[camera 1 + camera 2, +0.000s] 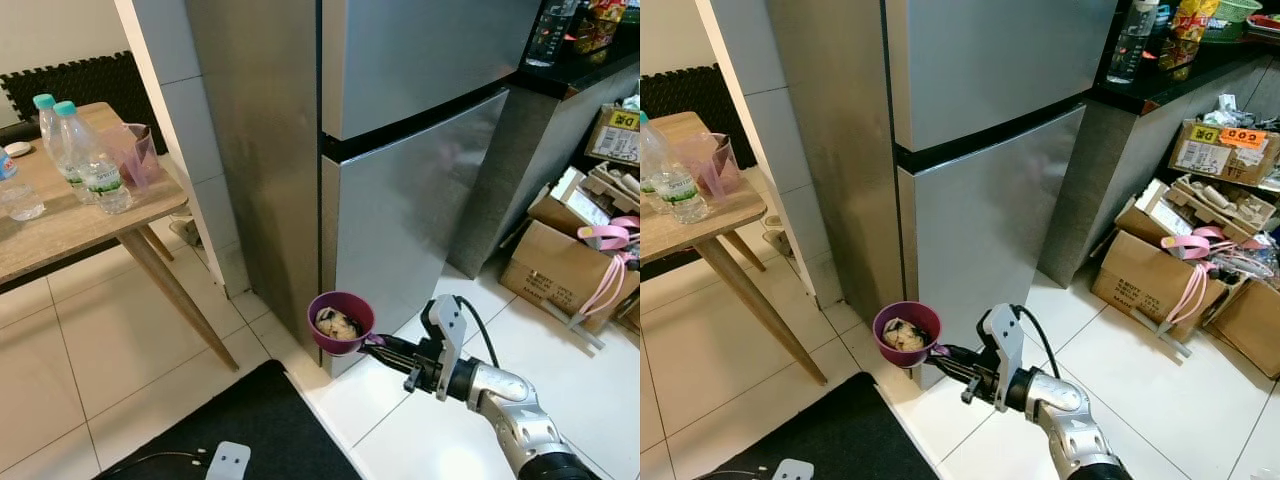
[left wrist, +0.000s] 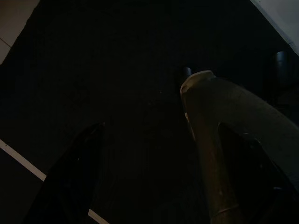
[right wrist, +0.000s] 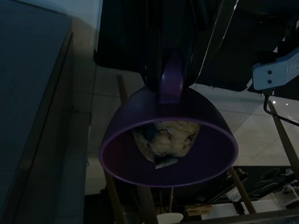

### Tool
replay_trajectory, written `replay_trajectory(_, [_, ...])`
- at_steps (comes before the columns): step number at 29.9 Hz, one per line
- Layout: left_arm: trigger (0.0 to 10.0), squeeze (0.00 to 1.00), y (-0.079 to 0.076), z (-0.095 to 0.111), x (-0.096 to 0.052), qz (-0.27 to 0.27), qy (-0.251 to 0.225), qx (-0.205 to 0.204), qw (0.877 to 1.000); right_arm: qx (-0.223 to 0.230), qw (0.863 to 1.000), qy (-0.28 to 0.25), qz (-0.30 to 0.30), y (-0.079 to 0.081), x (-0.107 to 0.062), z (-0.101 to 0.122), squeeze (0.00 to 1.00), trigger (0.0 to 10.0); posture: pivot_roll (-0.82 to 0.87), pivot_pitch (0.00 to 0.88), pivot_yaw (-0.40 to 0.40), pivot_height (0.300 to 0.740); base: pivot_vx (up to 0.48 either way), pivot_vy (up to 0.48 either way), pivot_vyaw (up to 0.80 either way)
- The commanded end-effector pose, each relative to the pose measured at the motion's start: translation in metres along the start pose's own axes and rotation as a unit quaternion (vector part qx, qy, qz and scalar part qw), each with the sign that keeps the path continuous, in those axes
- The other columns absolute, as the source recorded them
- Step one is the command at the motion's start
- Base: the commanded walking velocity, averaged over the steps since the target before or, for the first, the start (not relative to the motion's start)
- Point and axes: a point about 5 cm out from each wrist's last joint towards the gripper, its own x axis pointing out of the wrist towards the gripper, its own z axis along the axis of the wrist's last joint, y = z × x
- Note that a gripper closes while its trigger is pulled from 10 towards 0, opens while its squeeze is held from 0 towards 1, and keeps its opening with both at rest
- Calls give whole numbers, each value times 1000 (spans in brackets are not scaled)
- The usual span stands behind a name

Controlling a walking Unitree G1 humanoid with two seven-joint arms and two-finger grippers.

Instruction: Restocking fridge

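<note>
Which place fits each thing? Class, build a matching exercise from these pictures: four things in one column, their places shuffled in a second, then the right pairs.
Things:
1. purple cup
2. water bottles
3. cardboard boxes
4. fridge

Places:
A. on the wooden table
B. on the floor beside the counter
C. held by the right gripper
D. doors shut, ahead of the robot

Pairs: 1-C, 2-A, 3-B, 4-D

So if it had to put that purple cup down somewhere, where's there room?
Bare white floor tiles lie between the wooden table and the steel fridge. The table's far end is free too; plastic bottles crowd its near edge. Cardboard boxes clutter the right.
</note>
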Motion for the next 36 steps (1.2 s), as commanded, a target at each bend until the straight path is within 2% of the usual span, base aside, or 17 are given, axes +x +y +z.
replay_trajectory(1, [10000,0,2,-15,-2,-4,28,8,1000,-2,1000,-10,2,1,1,2,0,10000,-57,0,-5,740,247,0,0])
replay_trajectory(14, [10000,0,-8,-2,1,-10,17,10,1000,-3,1000,-13,6,2,2,3,0,10000,-57,0,-7,740,295,0,0])
replay_trajectory(17, [10000,0,-8,15,3,-10,5,10,1000,-3,1000,-13,7,2,3,3,0,10000,-58,0,-7,740,307,0,0])
replay_trajectory(26, [10000,0,-11,31,4,-12,-5,9,1000,-4,1000,-14,9,2,3,4,0,10000,-59,0,-8,740,308,0,0])
replay_trajectory(36, [10000,0,-6,18,3,-11,2,8,1000,-4,1000,-15,14,3,4,4,0,10000,-60,0,-7,740,310,0,0])
